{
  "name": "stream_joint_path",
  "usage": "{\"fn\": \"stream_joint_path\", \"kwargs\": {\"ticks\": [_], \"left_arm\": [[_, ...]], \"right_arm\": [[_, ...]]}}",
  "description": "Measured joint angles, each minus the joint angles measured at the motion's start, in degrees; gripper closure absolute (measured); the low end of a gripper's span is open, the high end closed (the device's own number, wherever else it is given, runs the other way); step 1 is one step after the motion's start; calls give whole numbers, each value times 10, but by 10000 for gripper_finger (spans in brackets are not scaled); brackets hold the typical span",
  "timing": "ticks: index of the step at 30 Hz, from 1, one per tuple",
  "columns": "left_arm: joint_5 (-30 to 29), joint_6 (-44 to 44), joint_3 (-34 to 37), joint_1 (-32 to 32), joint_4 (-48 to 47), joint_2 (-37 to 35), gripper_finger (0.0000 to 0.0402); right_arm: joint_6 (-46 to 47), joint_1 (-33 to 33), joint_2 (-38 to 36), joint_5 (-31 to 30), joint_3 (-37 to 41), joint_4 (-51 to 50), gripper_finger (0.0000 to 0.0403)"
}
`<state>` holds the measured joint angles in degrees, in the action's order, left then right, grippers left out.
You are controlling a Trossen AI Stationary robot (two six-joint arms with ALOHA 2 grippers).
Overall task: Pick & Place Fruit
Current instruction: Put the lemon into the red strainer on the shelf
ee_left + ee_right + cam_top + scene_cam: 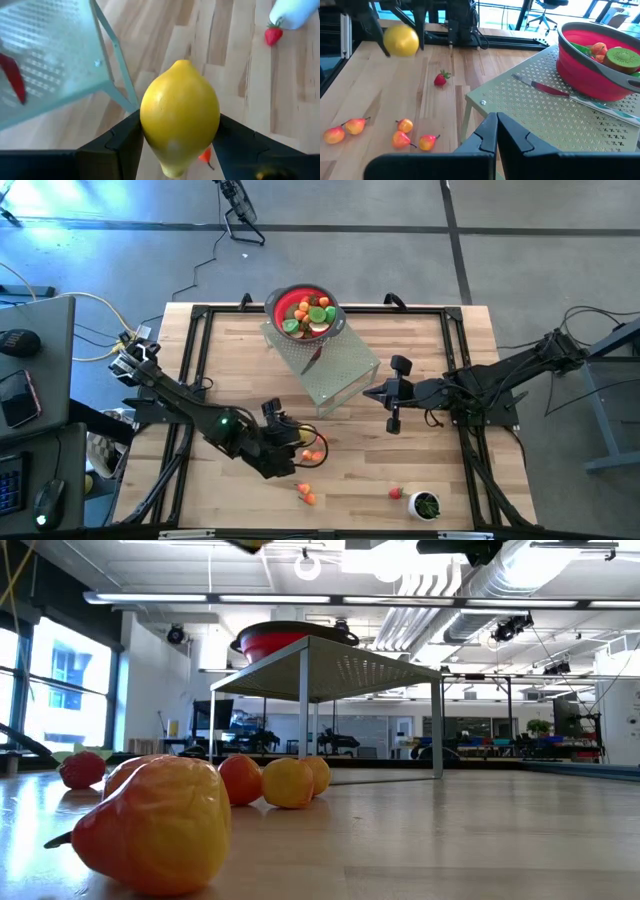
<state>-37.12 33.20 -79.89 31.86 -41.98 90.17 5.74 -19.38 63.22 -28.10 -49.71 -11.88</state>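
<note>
A yellow toy lemon point(180, 115) sits between the fingers of my left gripper point(297, 438), above the table's near middle; it also shows in the right wrist view as the lemon point(401, 41). The red bowl point(305, 310), holding several fruit pieces, stands on a perforated green stand point(330, 370) beside a red-handled knife point(547, 88). Several orange-yellow pears point(402, 134) and a strawberry point(440, 79) lie on the wood. My right gripper point(496, 116) is shut and hovers by the stand's right corner point(378, 393). My left gripper pinches the lemon across its middle point(150, 125), one finger point(120, 140) on each side. The fingers slant down from the table's left. The lemon is lifted clear of the table, its pointed end point(182, 62) facing toward the wrist.
A small white cup point(425, 505) with green contents stands near the table's near right edge, with a strawberry point(396, 493) beside it. Pears point(306, 495) lie near the front edge. A black frame point(200, 315) rims the table. Bare wood lies right of the stand.
</note>
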Motion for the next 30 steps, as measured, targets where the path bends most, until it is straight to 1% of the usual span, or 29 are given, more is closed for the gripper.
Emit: {"fn": "stream_joint_path", "kwargs": {"ticks": [8, 12, 14, 21, 30], "left_arm": [[-49, -2, -87, -9, -96, 0, 201], [-49, 0, -127, -33, -132, 0, 201], [-38, 0, -145, -51, -156, 0, 201], [-29, -17, -163, -158, -185, 0, 201], [-29, -26, -169, -347, -180, 0, 201]], "right_arm": [[0, 0, 0, 0, 0, -8, 400], [6, 0, 0, 0, 0, -13, 400], [19, 0, 0, 0, 0, -13, 400], [18, 0, 0, -4, 0, -13, 400], [3, 0, 0, -5, 13, -13, 400]]}}
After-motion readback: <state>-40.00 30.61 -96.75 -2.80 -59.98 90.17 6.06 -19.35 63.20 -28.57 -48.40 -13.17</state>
